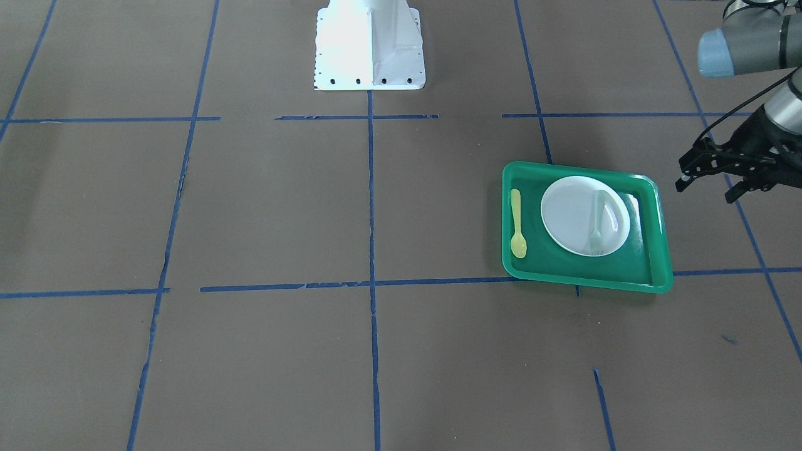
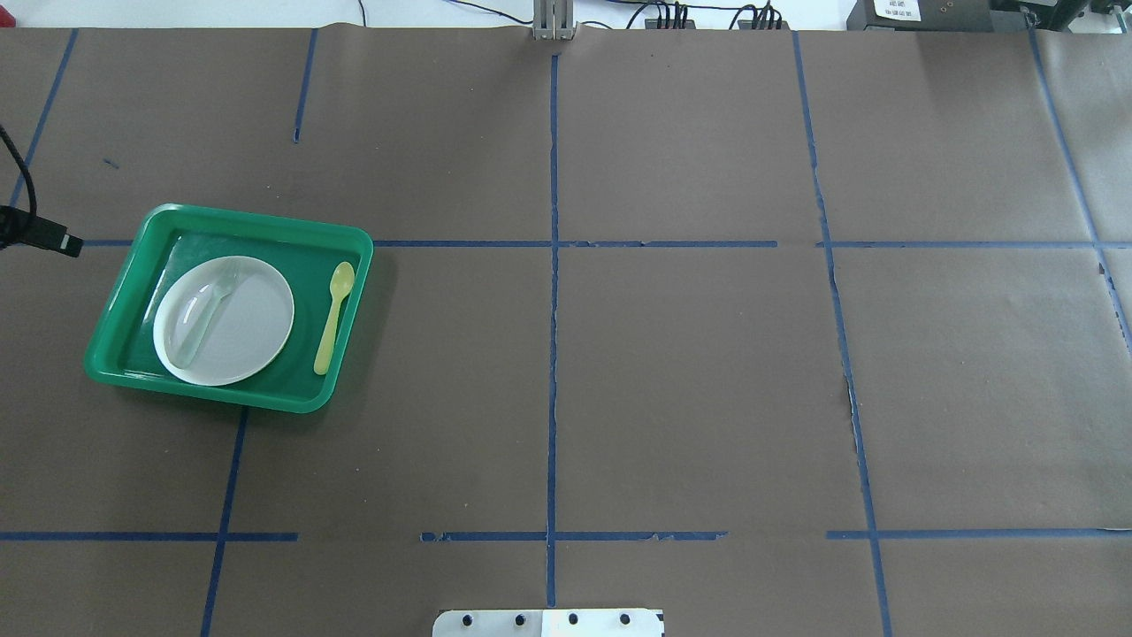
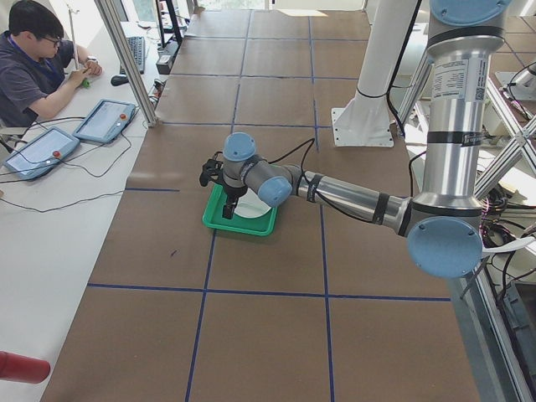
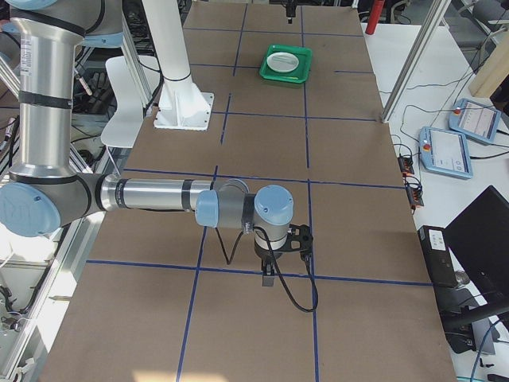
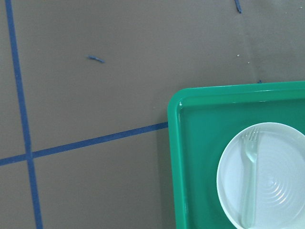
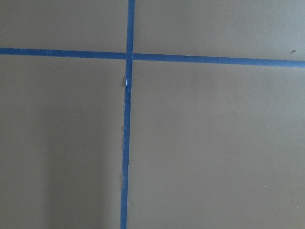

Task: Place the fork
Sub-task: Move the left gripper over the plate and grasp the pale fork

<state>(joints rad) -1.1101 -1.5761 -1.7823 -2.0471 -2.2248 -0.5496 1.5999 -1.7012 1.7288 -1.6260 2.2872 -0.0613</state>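
The pale fork [image 1: 596,222] lies on the white plate [image 1: 573,216] inside the green tray [image 1: 589,285], along the plate's side farthest from the yellow spoon [image 1: 517,224]. It also shows in the overhead view [image 2: 205,311] and the left wrist view [image 5: 249,181]. My left gripper [image 1: 705,191] hangs open and empty beside the tray, off its outer side, clear of it. My right gripper [image 4: 269,274] shows only in the exterior right view, far from the tray, over bare table; it is open.
The table is brown paper with a blue tape grid. The robot's white base [image 1: 369,44] stands at the robot's edge of the table. An operator [image 3: 33,59] sits at a side desk with tablets, beyond the table's left end.
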